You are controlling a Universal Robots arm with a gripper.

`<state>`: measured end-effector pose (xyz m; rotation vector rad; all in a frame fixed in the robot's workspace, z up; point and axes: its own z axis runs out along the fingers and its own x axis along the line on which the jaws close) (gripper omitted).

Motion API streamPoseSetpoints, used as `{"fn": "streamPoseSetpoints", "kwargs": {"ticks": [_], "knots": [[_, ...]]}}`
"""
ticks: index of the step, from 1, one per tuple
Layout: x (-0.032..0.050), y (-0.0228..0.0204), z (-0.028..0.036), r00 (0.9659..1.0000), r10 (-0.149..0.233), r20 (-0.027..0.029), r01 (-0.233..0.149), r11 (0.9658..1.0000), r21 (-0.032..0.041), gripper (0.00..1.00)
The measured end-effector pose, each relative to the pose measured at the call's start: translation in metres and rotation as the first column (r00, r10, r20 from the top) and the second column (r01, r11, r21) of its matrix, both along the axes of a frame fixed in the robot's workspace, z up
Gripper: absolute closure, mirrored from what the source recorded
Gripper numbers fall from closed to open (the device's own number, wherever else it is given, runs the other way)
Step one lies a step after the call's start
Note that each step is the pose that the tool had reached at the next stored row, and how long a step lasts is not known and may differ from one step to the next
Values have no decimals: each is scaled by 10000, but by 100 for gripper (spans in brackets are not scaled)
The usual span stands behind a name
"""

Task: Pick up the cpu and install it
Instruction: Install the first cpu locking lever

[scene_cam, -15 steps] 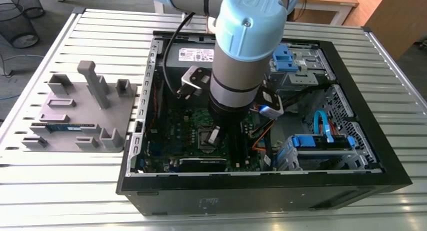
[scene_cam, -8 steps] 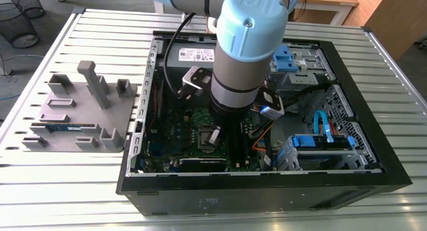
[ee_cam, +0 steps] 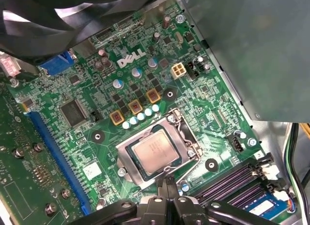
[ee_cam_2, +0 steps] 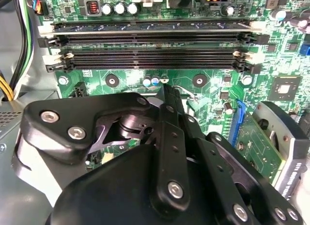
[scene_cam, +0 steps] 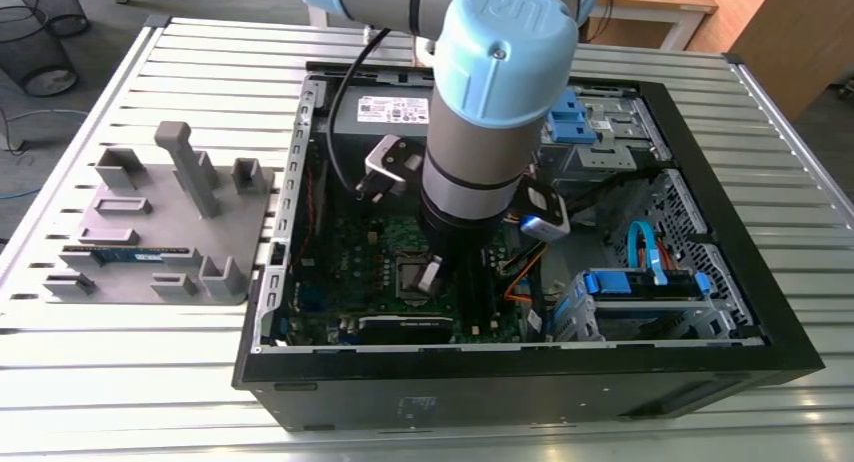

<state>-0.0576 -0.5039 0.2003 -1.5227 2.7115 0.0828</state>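
In the first wrist view the end effector (ee_cam: 167, 185) has its two fingers drawn together into a narrow point with nothing between them, so it reads as closed and empty. That point hangs just beside the socket (ee_cam: 124, 153), at the socket edge that faces the memory slots (ee_cam: 232, 179). The cpu (ee_cam: 156, 151) lies flat and square inside the socket, silver top up and apart from the fingers. The pick and the placing therefore look done. Whether the metal frame around the chip is latched down I cannot tell, so that part may be left. The second wrist view shows the black linkage of the end effector low over the motherboard (ee_cam_2: 121, 82). In the exterior view the arm (scene_cam: 487, 102) stands nearly upright, reaching straight down into the middle of the open computer case (scene_cam: 534, 387). A grey fixture plate (scene_cam: 147, 227) sits well apart, toward the tabletop (scene_cam: 134, 382) edge on the exterior view's left.
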Motion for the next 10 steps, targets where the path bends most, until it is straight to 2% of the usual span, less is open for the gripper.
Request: {"fn": "streamPoseSetpoints", "kwargs": {"ticks": [4,10], "knots": [[-1,-49,0,10000,-1,0,1,10000,13,89],[-1,-51,0,10000,-2,-8,2,10000,12,89]]}}
